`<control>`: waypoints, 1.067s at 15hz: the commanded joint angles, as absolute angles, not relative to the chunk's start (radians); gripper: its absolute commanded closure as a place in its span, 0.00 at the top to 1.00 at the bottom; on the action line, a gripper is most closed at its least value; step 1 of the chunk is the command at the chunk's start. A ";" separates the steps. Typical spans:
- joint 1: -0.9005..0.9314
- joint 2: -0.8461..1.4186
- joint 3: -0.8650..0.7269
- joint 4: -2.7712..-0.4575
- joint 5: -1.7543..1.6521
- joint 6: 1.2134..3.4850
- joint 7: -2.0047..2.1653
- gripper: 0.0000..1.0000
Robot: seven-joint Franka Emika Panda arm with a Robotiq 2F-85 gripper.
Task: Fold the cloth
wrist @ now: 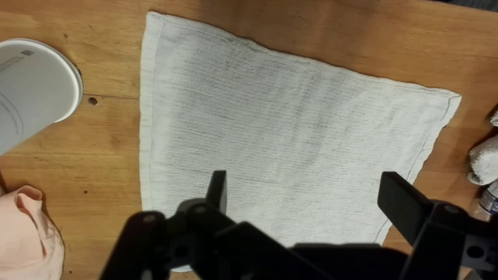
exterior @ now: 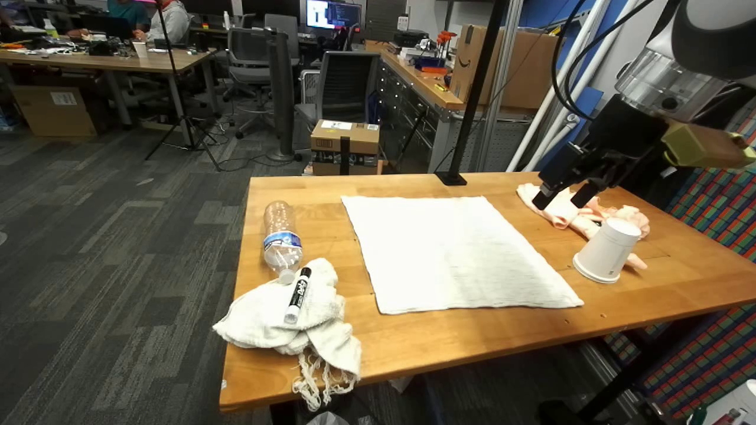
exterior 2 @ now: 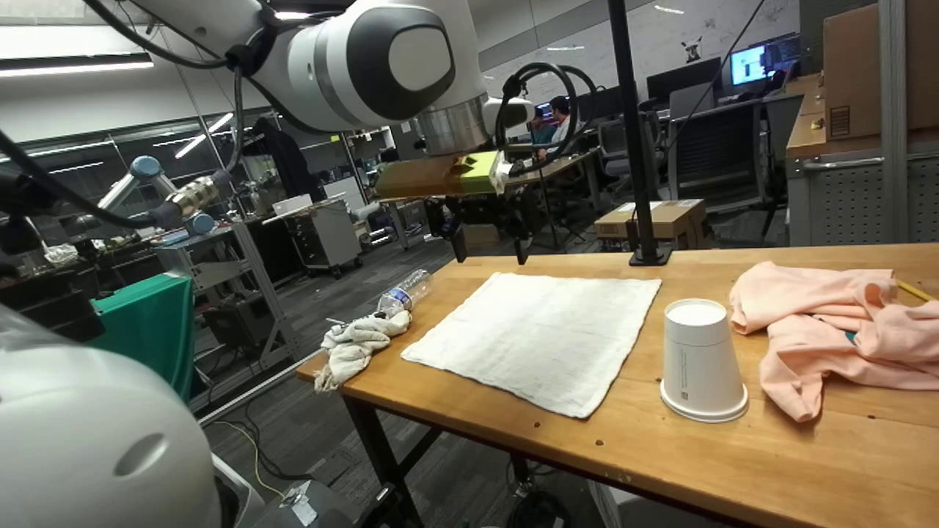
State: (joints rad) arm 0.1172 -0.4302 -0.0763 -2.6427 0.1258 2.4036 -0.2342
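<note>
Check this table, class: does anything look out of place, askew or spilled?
Yes: a marker lies on a crumpled rag that partly overhangs the table, an odd resting place. The bottle lies on its side, and the cup stands upside down on its rim. The cloth lies flat; no spill shows.

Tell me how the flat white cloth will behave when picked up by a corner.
The cloth will probably hang limp: one edge waves in the wrist view. It looks light for its spread, being thin fabric. Since it lies flat on the table, a corner may be hard to catch, and pushing would likely bunch it.
</note>
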 commanded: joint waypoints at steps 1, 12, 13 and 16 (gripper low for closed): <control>0.109 -0.431 -0.068 -2.641 0.130 2.400 -0.237 1.00; 0.065 -0.443 -0.036 -2.700 0.035 2.451 -0.211 1.00; 0.058 -0.435 -0.034 -2.703 0.009 2.456 -0.214 1.00; 0.041 -0.402 -0.035 -2.700 -0.056 2.447 -0.226 1.00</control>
